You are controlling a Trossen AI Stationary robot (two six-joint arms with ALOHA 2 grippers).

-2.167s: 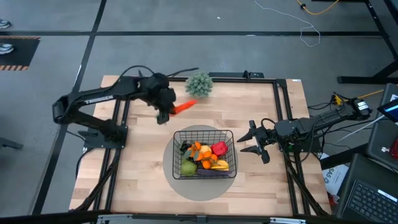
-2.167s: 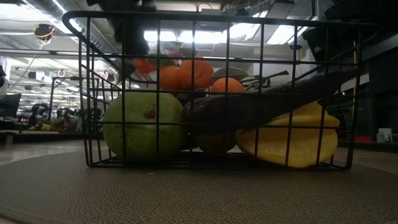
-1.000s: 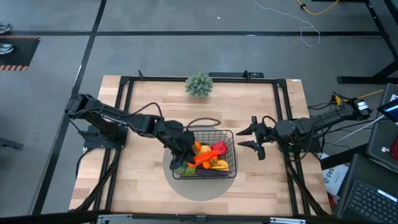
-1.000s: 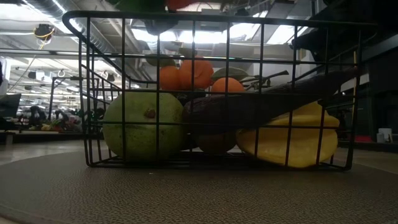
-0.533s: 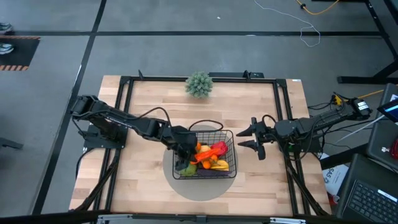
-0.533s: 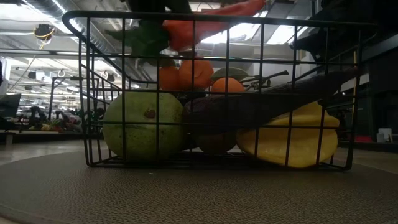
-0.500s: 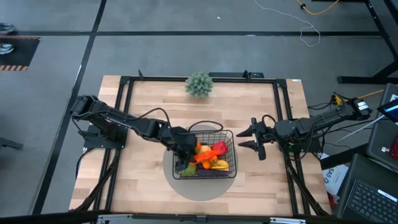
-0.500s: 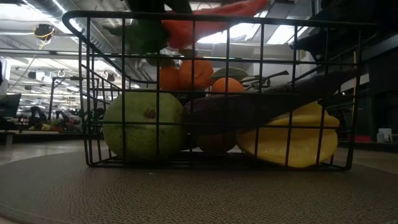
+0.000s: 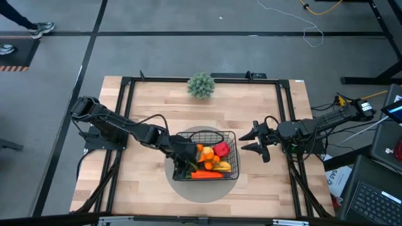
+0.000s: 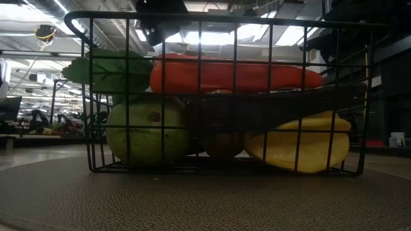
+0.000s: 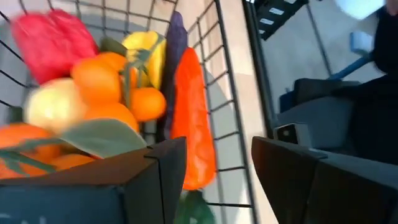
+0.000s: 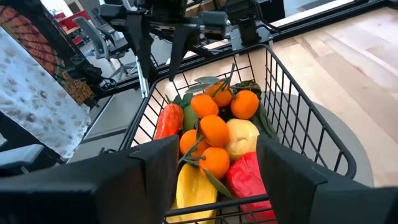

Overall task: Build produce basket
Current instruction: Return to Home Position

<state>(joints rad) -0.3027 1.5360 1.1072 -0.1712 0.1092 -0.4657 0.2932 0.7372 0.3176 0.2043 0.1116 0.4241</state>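
Observation:
The black wire basket (image 9: 205,132) stands on a grey round mat, filled with produce: oranges, a red pepper, a lemon, a yellow star fruit, a green pear, a purple eggplant. The carrot (image 9: 205,175) lies level on top of the pile along the basket's near side (image 10: 237,76), its leafy end toward the left. My left gripper (image 9: 184,166) hovers open over the basket's left part; in the left wrist view the carrot (image 11: 194,118) lies free ahead of the gripper (image 11: 217,147). My right gripper (image 9: 246,140) waits open just right of the basket (image 12: 311,118).
The spiky grey-green ball plant (image 9: 201,84) sits at the table's far edge. The grey mat (image 9: 207,190) rings the basket. Bare wood shows on the left and near the far side. Cables and a laptop lie beyond the table's right edge.
My left gripper has come toward the near side and slightly right, over the basket. The carrot, slanted across the basket's middle in its hold half a second ago, has left the fingers and now lies level along the basket's near side on top of the other produce.

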